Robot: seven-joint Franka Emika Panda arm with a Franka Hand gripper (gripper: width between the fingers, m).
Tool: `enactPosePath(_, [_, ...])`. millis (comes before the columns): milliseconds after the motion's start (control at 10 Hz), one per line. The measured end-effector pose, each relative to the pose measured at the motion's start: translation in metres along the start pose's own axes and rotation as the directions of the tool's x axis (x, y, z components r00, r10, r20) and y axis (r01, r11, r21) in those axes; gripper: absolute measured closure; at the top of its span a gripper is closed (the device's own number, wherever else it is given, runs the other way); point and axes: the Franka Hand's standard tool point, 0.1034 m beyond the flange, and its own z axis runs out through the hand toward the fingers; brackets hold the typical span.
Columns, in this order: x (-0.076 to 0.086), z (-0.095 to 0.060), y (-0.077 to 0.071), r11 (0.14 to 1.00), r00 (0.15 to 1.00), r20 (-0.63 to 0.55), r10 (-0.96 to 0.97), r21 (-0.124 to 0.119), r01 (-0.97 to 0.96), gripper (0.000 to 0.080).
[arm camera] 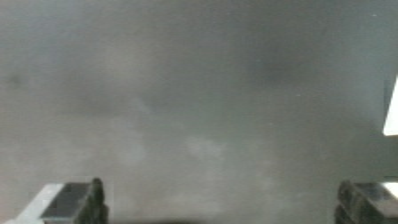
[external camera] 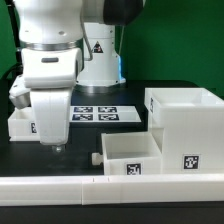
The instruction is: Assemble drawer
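Observation:
A large white open drawer case (external camera: 186,112) stands at the exterior view's right. A smaller white drawer box (external camera: 131,156) with a small knob (external camera: 93,157) on its side sits to the left of it. Another white part (external camera: 20,122) lies at the left, behind the arm. My gripper (external camera: 57,146) points straight down, just above the dark table, to the left of the small drawer box and apart from it. In the wrist view my gripper (arm camera: 222,205) is open wide, with only blurred grey table between the fingers (arm camera: 75,203). A white edge (arm camera: 391,105) shows at that view's border.
The marker board (external camera: 96,114) lies behind my gripper, in front of the robot base (external camera: 98,65). A long white rail (external camera: 110,190) runs along the table's front edge. A green wall is behind.

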Motion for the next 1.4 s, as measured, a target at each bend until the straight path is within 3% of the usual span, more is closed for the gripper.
enactPosePath(700, [0.05,0.017,0.003,0.999,0.999,-0.035,0.04,0.02,-0.039,0.015])
enactPosePath(1400, [0.091,0.013,0.012,0.988,0.986,-0.055,0.155,0.021,-0.154,0.015])
